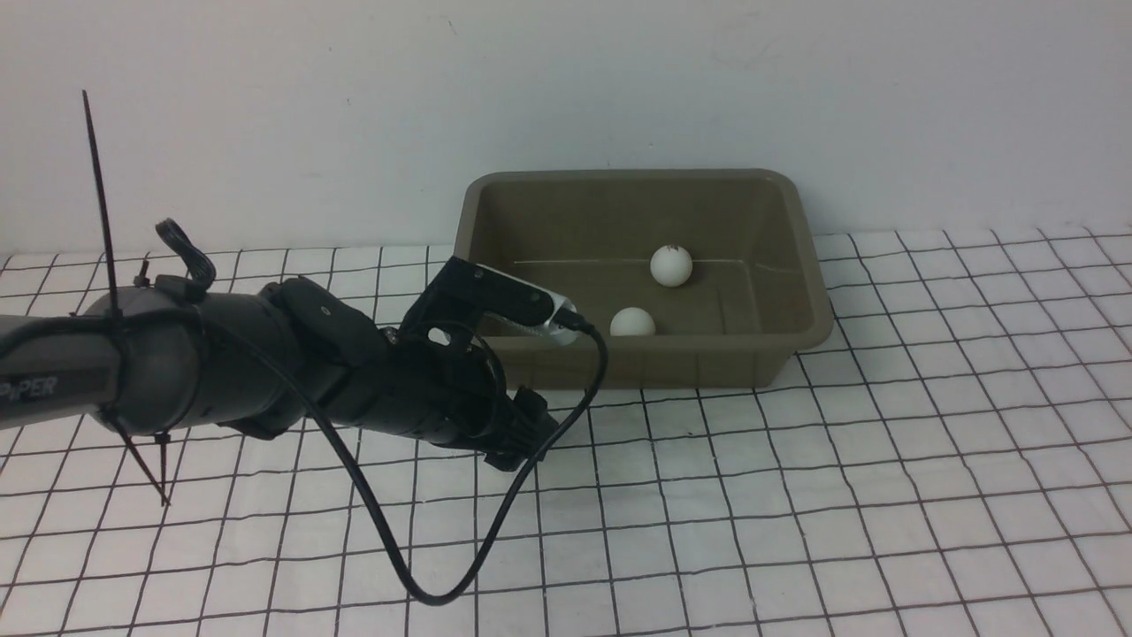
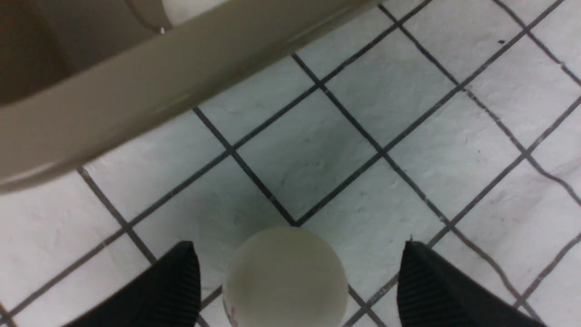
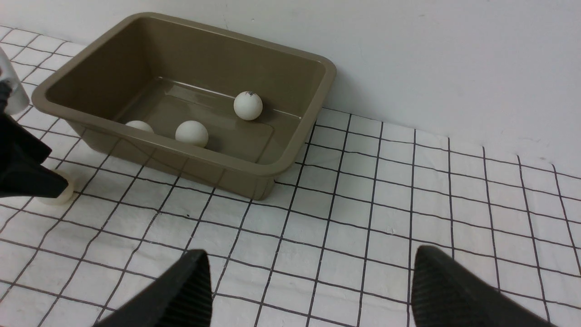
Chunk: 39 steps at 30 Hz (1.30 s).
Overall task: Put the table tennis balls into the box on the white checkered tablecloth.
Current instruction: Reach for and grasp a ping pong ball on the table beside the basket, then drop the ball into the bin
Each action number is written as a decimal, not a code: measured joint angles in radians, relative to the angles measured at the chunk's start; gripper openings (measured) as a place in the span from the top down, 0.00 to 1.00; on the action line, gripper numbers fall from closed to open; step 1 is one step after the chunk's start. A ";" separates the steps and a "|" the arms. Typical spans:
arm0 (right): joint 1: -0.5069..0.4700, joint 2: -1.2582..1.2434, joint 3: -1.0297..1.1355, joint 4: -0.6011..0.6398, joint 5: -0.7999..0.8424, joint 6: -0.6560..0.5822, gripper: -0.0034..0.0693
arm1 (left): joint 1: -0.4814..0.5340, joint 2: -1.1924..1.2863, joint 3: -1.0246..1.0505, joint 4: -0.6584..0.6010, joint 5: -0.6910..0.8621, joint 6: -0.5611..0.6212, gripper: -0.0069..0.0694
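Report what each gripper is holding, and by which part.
Nothing is held. The left gripper has its fingers open on either side of a table tennis ball lying on the tablecloth, with gaps showing. The right gripper is open above the tablecloth.

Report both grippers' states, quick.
Left gripper: open, jaws either side of a table tennis ball on the tablecloth, not touching it.
Right gripper: open, holding nothing.

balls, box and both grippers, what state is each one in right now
box, upright on the cloth, three balls inside
fourth ball, on the cloth, outside the box
left gripper, open, jaws either side of the fourth ball, not touching it
right gripper, open, empty
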 joint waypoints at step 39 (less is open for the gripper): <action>0.000 0.000 0.000 0.000 0.000 0.003 0.22 | 0.000 -0.183 -0.046 -0.171 0.129 0.352 0.45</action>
